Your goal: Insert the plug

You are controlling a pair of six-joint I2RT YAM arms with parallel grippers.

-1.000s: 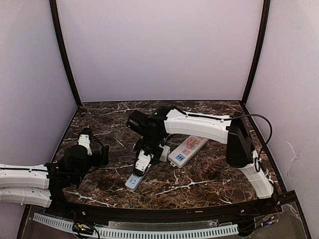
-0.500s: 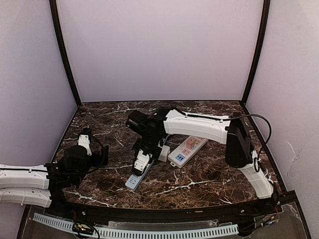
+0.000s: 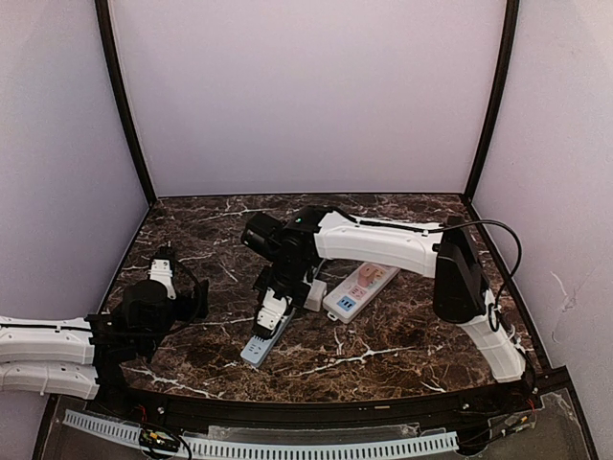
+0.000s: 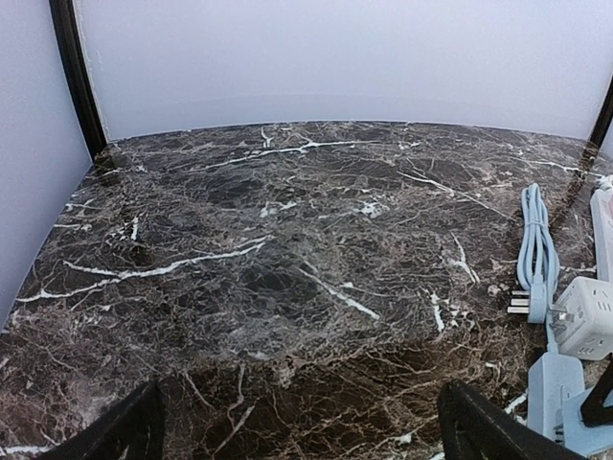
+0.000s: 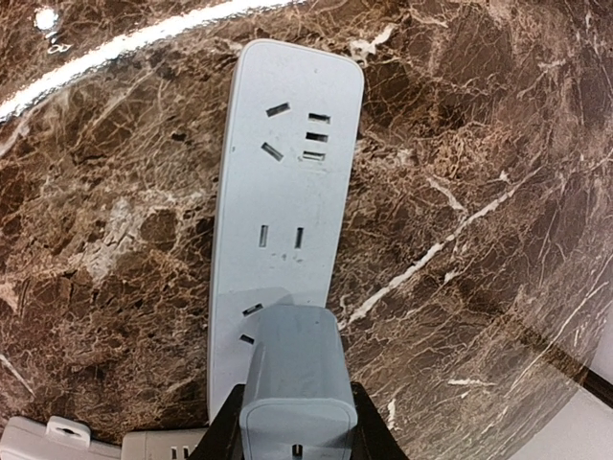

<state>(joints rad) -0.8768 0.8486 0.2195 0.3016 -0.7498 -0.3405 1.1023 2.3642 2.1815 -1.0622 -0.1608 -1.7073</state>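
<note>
The right gripper (image 5: 295,428) clamps the plug (image 5: 292,369) over 1 end of the strip (image 5: 287,182). The left gripper (image 4: 306,436) sits wide open, holding nothing, well apart.

left hand (image 3: 164,261) fingers apart, raised | right hand (image 5: 295,436) clamped on plug (image 5: 292,369), pointing down

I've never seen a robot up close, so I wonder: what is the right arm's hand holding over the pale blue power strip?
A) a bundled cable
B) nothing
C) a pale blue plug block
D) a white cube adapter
C: the right wrist view shows the right hand gripping a pale blue plug block over one end of the power strip.
</note>
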